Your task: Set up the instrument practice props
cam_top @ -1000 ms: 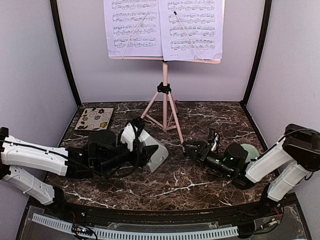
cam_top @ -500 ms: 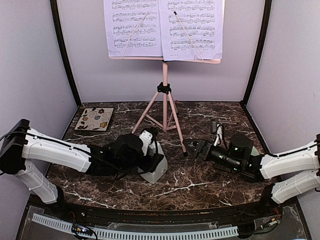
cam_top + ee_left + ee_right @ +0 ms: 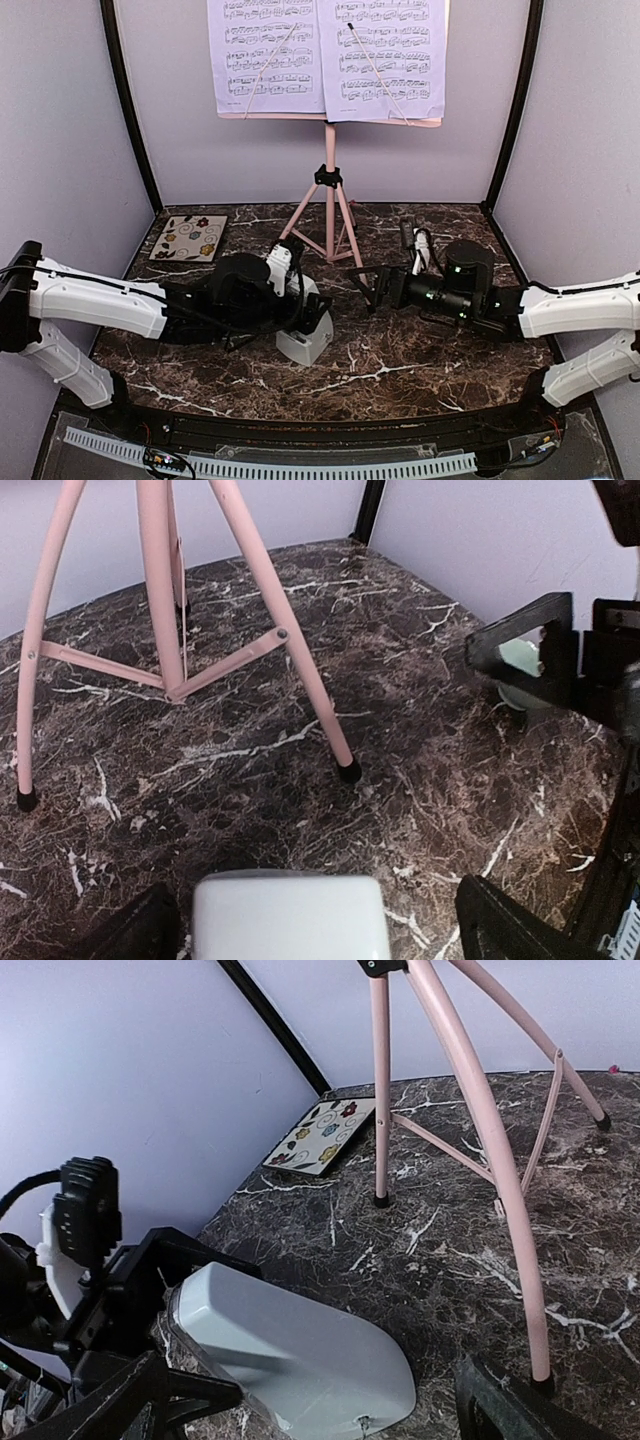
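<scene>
White-grey metronome [image 3: 288, 917] half off-frame

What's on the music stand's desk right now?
A left page and a right page of sheet music, side by side, each crossed by a thin rod. They cover the desk of the music stand; only its pink bottom lip shows.

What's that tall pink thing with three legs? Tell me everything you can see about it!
It is a pink music stand that looks like painted metal. One thin pole rises from three spread legs. A black collar joins the legs, and thin pink rods brace them lower down. Each leg ends in a small black foot resting on the dark marble-look table. The stand is upright near the back wall. Its top shelf holds two sheet-music pages side by side, each pinned by a thin slanted arm.
</scene>
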